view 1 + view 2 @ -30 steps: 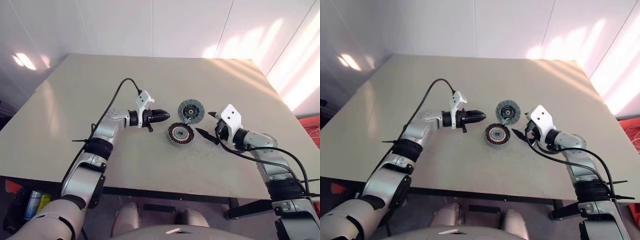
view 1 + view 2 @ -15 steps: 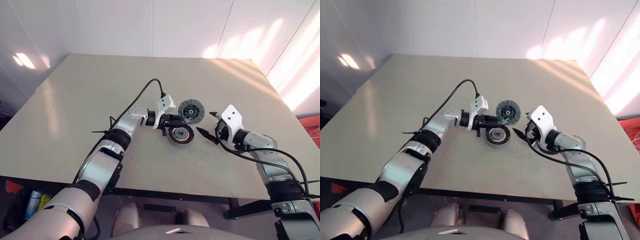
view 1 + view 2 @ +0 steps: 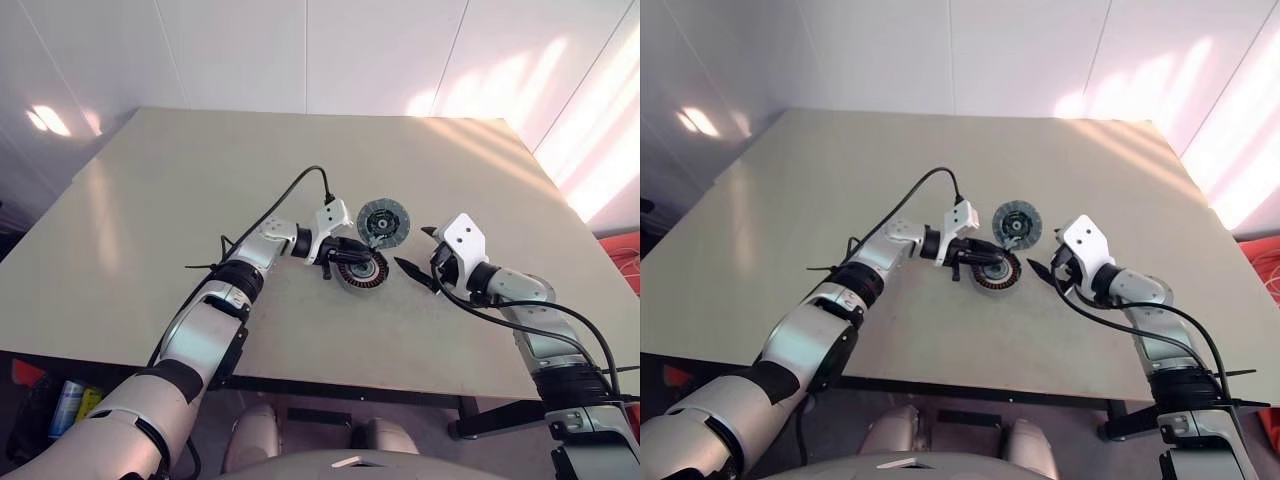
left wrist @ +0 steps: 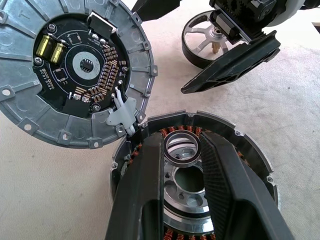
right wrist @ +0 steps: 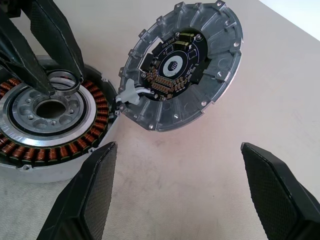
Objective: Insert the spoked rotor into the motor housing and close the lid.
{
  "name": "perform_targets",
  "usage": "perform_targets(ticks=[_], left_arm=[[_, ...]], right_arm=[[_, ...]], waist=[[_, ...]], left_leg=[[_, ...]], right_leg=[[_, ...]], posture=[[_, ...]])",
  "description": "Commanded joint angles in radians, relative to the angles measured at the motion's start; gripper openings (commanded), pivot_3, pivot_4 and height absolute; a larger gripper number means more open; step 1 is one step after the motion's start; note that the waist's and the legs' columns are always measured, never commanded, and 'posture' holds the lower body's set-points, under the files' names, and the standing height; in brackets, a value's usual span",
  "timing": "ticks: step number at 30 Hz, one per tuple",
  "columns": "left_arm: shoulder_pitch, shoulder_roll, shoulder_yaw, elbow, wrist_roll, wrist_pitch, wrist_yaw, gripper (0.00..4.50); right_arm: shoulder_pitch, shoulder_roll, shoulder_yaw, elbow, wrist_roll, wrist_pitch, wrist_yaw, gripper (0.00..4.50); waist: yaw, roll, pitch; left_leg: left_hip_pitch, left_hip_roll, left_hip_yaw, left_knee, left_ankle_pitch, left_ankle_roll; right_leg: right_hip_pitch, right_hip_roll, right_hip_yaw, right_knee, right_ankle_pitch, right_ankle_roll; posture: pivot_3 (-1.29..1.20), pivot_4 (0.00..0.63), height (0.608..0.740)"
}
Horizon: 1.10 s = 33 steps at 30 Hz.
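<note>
Copper-coloured windings ring the motor housing [image 4: 192, 190]; grey lid [image 4: 75, 70] with black circuit board; beige table [image 3: 200, 200].

motor housing [image 4: 200, 200] cut off by frame edge, partly behind left end effector [image 4: 182, 150] fingers [image 4: 142, 190]

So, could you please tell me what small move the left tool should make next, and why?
Probably lower the left tool slightly, then release. It pinches a small metal ring just over the silvery centre of the motor housing, seemingly not seated yet. The lid lies open beside it, and the right tool is open.
</note>
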Motion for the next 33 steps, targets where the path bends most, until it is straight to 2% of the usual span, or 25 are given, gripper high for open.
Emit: perform_targets(ticks=[1, 25, 26, 29, 32, 33], left_arm=[[-0.01, -0.003, 0.01, -0.014, 0.001, -0.017, -0.006, 0.73], [0.012, 0.005, 0.008, -0.028, 0.009, -0.003, -0.038, 0.73], [0.013, 0.006, 0.008, -0.028, 0.007, -0.002, -0.048, 1.45], [0.013, 0.006, 0.009, -0.029, 0.006, -0.001, -0.058, 2.29], [0.007, 0.001, 0.026, -0.017, 0.011, -0.016, 0.015, 3.3], [0.004, 0.0, 0.034, -0.019, 0.004, -0.018, 0.023, 3.3]], right_arm=[[-0.013, -0.008, -0.028, -0.038, 0.008, -0.016, -0.004, 4.5], [-0.017, -0.004, -0.025, -0.031, 0.005, -0.02, -0.007, 4.5], [-0.018, -0.004, -0.025, -0.031, 0.005, -0.02, -0.008, 4.5], [-0.018, -0.004, -0.025, -0.03, 0.004, -0.02, -0.008, 4.5], [-0.02, -0.004, -0.025, -0.029, 0.004, -0.02, -0.008, 4.5], [-0.02, -0.004, -0.025, -0.029, 0.004, -0.019, -0.008, 4.5]], waist=[[0.0, 0.0, 0.0], [0.0, 0.0, 0.0], [0.0, 0.0, 0.0], [0.0, 0.0, 0.0], [0.0, 0.0, 0.0], [0.0, 0.0, 0.0]], left_leg=[[0.0, 0.0, 0.0, 0.0, 0.0, 0.0], [0.0, 0.0, 0.0, 0.0, 0.0, 0.0], [0.0, 0.0, 0.0, 0.0, 0.0, 0.0], [0.0, 0.0, 0.0, 0.0, 0.0, 0.0], [0.0, 0.0, 0.0, 0.0, 0.0, 0.0], [0.0, 0.0, 0.0, 0.0, 0.0, 0.0]], right_leg=[[0.0, 0.0, 0.0, 0.0, 0.0, 0.0], [0.0, 0.0, 0.0, -0.001, 0.0, 0.0], [0.0, 0.0, 0.0, -0.001, 0.0, 0.0], [0.0, 0.0, 0.0, -0.001, 0.0, 0.0], [0.0, 0.0, 0.0, -0.001, 0.0, 0.0], [0.0, 0.0, 0.0, -0.001, 0.0, 0.0]], posture=[[0.0, 0.0, 0.74], [0.0, 0.0, 0.74], [0.0, 0.0, 0.74], [0.0, 0.0, 0.74], [0.0, 0.0, 0.74], [0.0, 0.0, 0.74]])
